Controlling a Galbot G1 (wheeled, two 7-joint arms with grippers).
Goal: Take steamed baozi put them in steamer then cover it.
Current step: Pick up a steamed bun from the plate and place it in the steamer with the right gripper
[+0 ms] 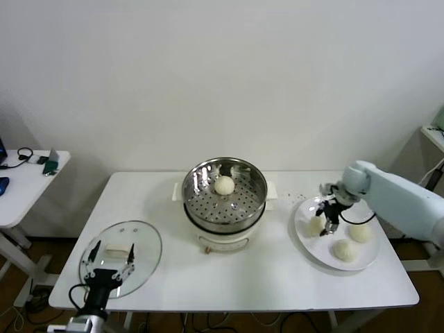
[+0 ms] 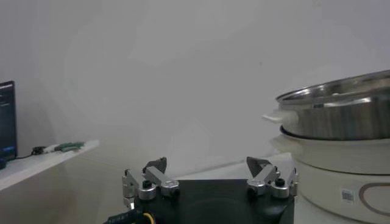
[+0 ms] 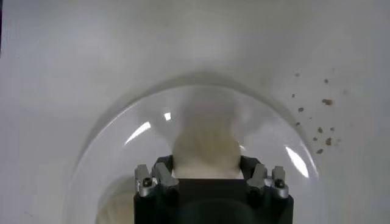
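The steel steamer basket point(image 1: 201, 208) sits on its cream pot base at the table's middle, with one baozi point(image 1: 224, 185) on its perforated floor. Three more baozi lie on the white plate point(image 1: 304, 239) at the right. My right gripper point(image 1: 326, 225) is down on the plate, shut on the baozi nearest the steamer point(image 1: 316, 223). In the right wrist view this baozi point(image 3: 204, 143) fills the gap between the fingers of the gripper point(image 3: 206, 165), still on the plate point(image 3: 122, 158). My left gripper point(image 1: 113, 251) waits open and empty over the glass lid point(image 1: 142, 243).
The other two baozi point(image 1: 359, 232) point(image 1: 345, 250) lie on the plate's right half. Crumbs point(image 1: 295, 198) dot the table between steamer and plate. A side table point(image 1: 28, 180) with small items stands at the far left. The left wrist view shows the open gripper point(image 2: 206, 163) and the steamer point(image 2: 341, 112).
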